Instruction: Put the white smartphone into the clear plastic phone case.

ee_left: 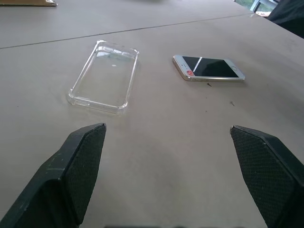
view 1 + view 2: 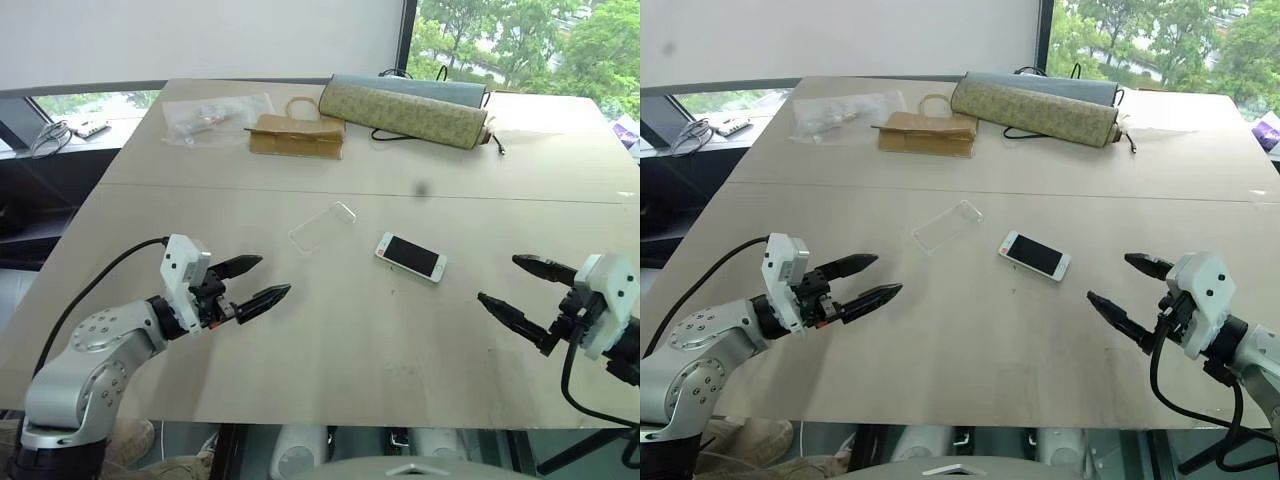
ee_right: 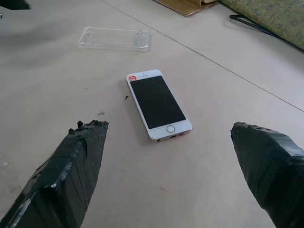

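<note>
Nothing is done yet: the white smartphone lies screen-up on the table, the clear plastic phone case empty at its ten o'clock. The left gripper and right gripper hover spread wide, holding nothing.

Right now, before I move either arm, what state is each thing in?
Phone: flat on the table, screen up, dark, not in the case.
Case: empty, open side up, lying apart from the phone.
Left end effector: open, holding nothing.
Right end effector: open, holding nothing.
Paper bag: lying flat.
Plastic bag: lying flat, small items inside.
</note>
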Controlling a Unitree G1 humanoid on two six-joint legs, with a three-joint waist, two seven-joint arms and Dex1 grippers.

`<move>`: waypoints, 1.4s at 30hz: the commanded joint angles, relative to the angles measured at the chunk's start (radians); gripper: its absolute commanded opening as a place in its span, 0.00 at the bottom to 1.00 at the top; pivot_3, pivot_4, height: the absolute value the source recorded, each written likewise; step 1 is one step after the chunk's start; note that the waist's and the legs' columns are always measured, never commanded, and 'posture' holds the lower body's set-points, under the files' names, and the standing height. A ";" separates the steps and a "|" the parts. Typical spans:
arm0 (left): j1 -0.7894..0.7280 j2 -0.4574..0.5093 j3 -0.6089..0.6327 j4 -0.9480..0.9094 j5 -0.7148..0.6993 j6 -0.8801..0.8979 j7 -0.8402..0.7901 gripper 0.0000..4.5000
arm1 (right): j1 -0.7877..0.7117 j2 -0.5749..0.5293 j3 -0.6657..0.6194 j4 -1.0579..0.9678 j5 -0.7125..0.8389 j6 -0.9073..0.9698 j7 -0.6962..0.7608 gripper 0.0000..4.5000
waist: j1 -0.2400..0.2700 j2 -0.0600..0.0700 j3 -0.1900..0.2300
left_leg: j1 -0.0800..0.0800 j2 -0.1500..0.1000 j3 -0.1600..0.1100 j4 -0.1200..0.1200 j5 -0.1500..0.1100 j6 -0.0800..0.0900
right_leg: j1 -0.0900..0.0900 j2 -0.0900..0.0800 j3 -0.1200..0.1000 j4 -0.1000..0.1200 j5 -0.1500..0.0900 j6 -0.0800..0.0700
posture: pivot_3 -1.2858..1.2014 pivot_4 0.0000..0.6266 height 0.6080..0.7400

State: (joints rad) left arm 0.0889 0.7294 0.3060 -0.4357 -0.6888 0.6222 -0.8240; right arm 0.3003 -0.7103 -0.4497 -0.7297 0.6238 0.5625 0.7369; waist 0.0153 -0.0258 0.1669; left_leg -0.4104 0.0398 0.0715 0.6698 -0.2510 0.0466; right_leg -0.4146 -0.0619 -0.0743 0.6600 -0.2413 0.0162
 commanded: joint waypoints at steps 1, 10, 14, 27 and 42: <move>-0.038 -0.003 -0.020 0.008 0.054 -0.048 0.027 0.99 | -0.019 -0.013 -0.008 -0.031 -0.004 -0.035 0.003 1.00 | 0.000 0.000 0.000 | 0.000 0.000 0.000 0.000 0.000 0.000 | 0.000 0.000 0.000 0.000 0.000 0.000 | 0.52 0.24 1.00; -0.225 -0.015 -0.153 0.007 0.132 0.062 0.142 0.99 | -0.048 -0.007 0.092 -0.050 -0.024 -0.138 0.067 1.00 | 0.001 0.000 0.000 | 0.000 0.000 0.000 0.000 0.000 0.000 | 0.001 0.001 0.000 0.000 0.001 -0.001 | 0.52 0.24 1.00; -0.428 -0.030 -0.318 0.077 0.174 0.230 0.176 0.99 | -0.054 -0.029 0.147 -0.056 -0.029 -0.159 0.114 1.00 | 0.011 -0.001 0.000 | 0.000 -0.001 -0.001 0.001 0.000 0.000 | 0.001 0.005 -0.001 0.000 -0.001 0.002 | 0.52 0.24 1.00; -0.795 -0.094 -0.650 0.492 0.427 0.314 0.133 0.88 | -0.047 -0.018 0.169 -0.110 -0.078 -0.185 0.056 1.00 | 0.001 -0.001 0.000 | 0.001 -0.001 0.000 0.001 0.000 0.000 | 0.001 0.008 0.003 0.001 0.000 0.001 | 0.52 0.24 1.00; -0.681 -0.068 -0.684 0.430 0.520 0.133 -0.021 0.01 | -0.045 -0.004 0.187 -0.090 -0.096 -0.180 0.005 1.00 | -0.001 0.000 -0.003 | 0.008 -0.001 0.003 0.001 0.000 0.000 | 0.005 0.007 0.006 0.002 0.000 0.001 | 0.52 0.24 1.00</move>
State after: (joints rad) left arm -0.6263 0.6576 -0.3549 0.0030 -0.1635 0.7506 -0.8078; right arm 0.2657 -0.7144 -0.2576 -0.8071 0.5271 0.3936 0.7508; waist 0.0139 -0.0261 0.1641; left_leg -0.4017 0.0392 0.0754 0.6700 -0.2510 0.0467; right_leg -0.4090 -0.0550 -0.0667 0.6617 -0.2413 0.0170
